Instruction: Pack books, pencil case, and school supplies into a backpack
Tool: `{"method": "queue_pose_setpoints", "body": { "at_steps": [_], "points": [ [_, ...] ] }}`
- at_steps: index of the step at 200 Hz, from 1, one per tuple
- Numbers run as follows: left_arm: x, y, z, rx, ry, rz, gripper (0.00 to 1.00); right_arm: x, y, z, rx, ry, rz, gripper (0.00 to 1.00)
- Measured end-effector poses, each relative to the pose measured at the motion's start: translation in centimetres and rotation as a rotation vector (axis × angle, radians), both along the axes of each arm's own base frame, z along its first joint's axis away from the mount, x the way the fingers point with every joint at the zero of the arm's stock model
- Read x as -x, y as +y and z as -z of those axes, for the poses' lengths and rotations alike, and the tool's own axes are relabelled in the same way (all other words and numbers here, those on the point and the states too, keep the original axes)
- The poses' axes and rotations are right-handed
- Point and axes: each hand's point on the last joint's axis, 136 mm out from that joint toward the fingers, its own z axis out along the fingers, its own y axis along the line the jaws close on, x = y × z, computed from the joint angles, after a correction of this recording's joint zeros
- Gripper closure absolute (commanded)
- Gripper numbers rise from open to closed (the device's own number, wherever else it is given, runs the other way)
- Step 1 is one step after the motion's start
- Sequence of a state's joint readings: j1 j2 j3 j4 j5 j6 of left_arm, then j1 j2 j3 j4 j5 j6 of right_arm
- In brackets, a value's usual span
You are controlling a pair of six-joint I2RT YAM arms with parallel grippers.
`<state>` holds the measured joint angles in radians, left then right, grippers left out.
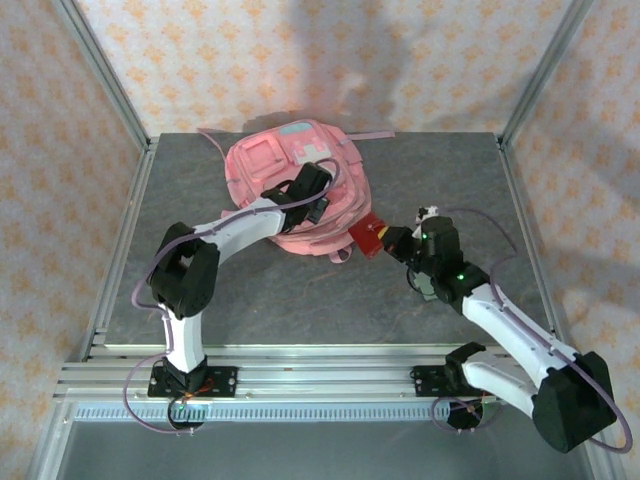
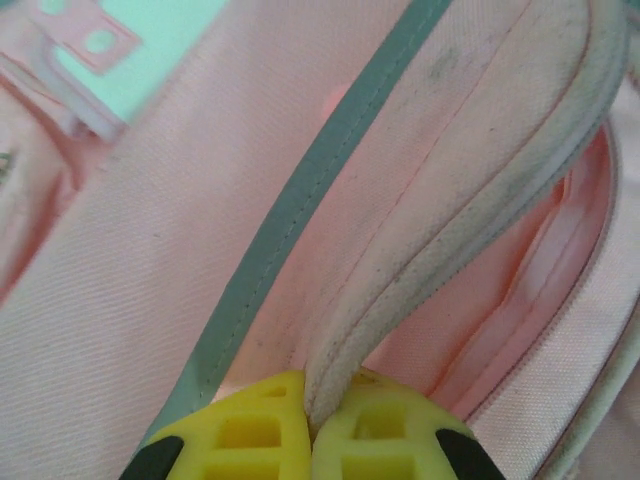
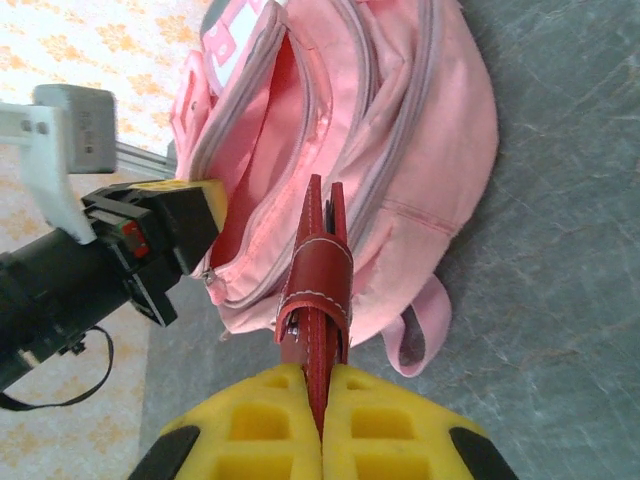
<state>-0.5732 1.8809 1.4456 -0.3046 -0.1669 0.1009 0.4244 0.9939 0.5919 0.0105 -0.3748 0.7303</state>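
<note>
Grey table [image 1: 300, 300], pink backpack [image 1: 290, 175].
Rim pinched by left gripper [image 2: 312, 395] (zip open); right gripper [image 3: 322, 385] clamps a red pad [image 3: 318, 285].

**Out of Sight, Off the Edge**

Pinched out of view inside the left gripper [image 2: 310, 412]: near end of the backpack [image 2: 150, 270] rim piping [image 2: 420, 270]. Yellow fingers [image 2: 250, 435] cropped by the bottom edge. Ahead and left of the fingertips, pale teal patch [image 2: 135, 35] blurred and cut by the top edge. Buried inside the right gripper [image 3: 322, 395]: lower end of the red pad [image 3: 318, 265]. Faces turned edge-on, unreadable. Far end of the backpack, beyond that pad, cropped at the top.
</note>
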Motion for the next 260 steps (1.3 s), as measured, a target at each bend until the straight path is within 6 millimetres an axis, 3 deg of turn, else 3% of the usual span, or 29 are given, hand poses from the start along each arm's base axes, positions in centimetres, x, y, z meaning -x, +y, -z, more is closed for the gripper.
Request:
{"method": "queue_pose_setpoints", "body": {
  "at_steps": [34, 60, 96, 144, 186, 244, 260],
  "points": [
    [-0.1, 1.1, -3.6, 0.052, -0.064, -0.043, 1.0, -1.5, 1.3, -0.6, -0.061, -0.034, -0.015, 1.0],
    [0.1, 1.5, -5.1, 0.084, -0.089, -0.073, 1.0, -2.9, 2.5, -0.3, -0.113, -0.04, -0.033, 1.0],
    [0.3, 1.5, -6.3, 0.14, -0.106, -0.099, 1.0, -5.7, 5.1, 0.3, -0.174, -0.008, -0.075, 1.0],
    [0.3, 1.4, -6.4, 0.173, -0.099, -0.11, 1.0, -8.2, 9.2, -2.5, -0.272, -0.05, -0.159, 1.0],
    [0.3, 1.3, -6.4, 0.188, -0.098, -0.122, 1.0, -8.1, 9.2, -3.0, -0.29, -0.055, -0.16, 1.0],
    [0.3, 1.2, -6.4, 0.204, -0.097, -0.128, 1.0, -6.7, 6.9, -7.0, -0.304, -0.134, -0.116, 1.0],
    [0.4, 1.2, -6.5, 0.21, -0.098, -0.132, 1.0, -6.8, 6.8, -7.0, -0.304, -0.134, -0.111, 1.0]
  ]
}}
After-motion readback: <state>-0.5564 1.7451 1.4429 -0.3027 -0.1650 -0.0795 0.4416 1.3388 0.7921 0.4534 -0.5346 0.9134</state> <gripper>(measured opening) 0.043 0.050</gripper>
